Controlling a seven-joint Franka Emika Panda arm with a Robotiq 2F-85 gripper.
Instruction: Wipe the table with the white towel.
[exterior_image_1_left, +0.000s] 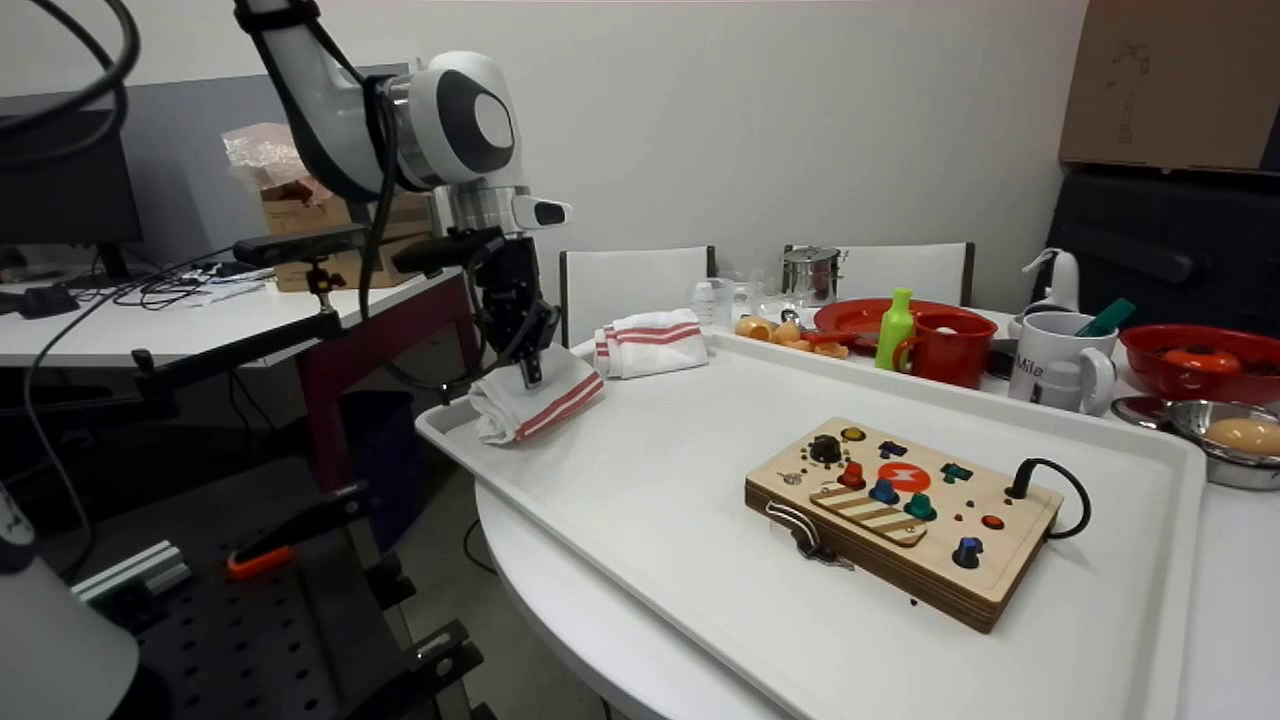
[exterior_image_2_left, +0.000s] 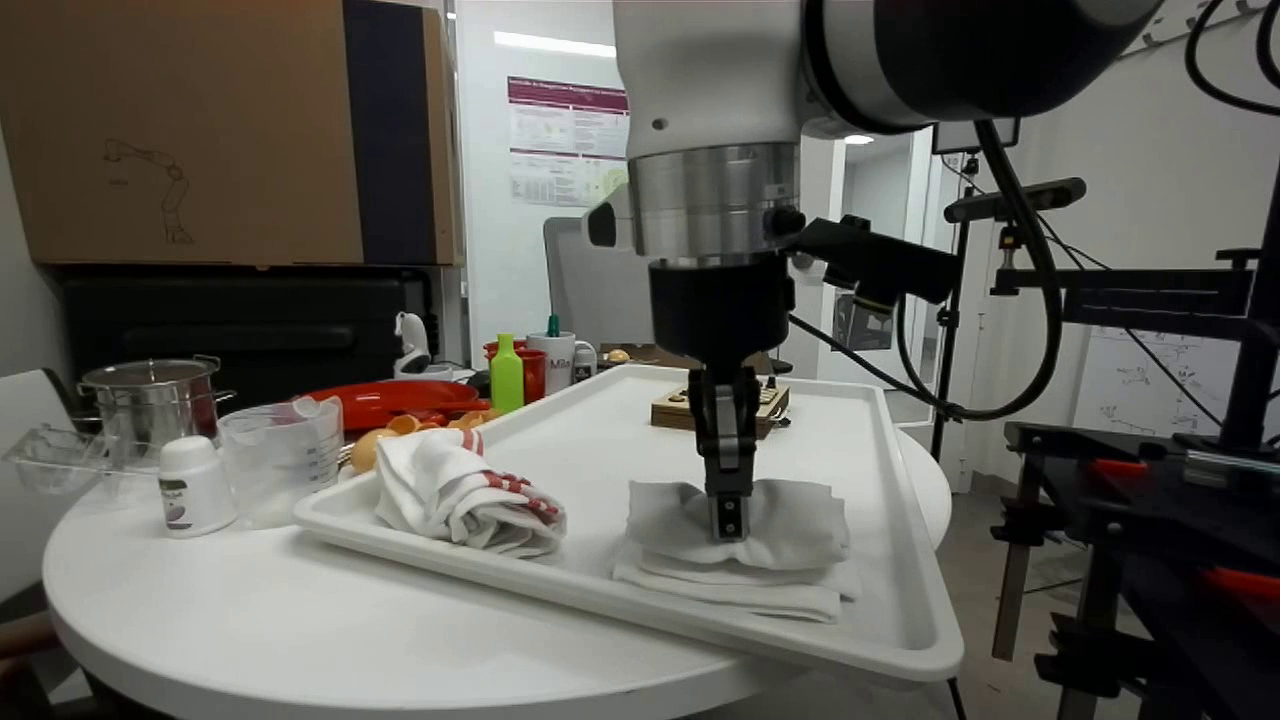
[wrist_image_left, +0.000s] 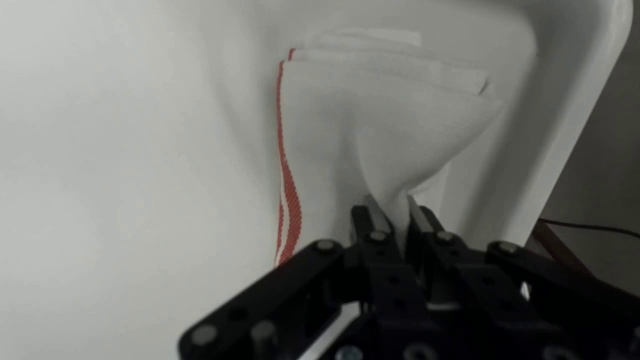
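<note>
One rectangular glossy white tray-like table with raised rim, laid upon a round white tabletop. One folded white cloth towel with red stripes, several layers, lying on the table at a short end, near a rounded corner. One pair of black jointed fingers, pointing down, closed narrow on a raised crease in that towel. One further folded white cloth with red stripes, rumpled, at the same end, near the towel but apart from it. One flat wooden board with coloured knobs and a looped black cable, well apart from both cloths, toward the opposite end. Beyond a long side of the rim: one green bottle, one red mug, one white mug with dark lettering, one shiny metal pot with handles.
</note>
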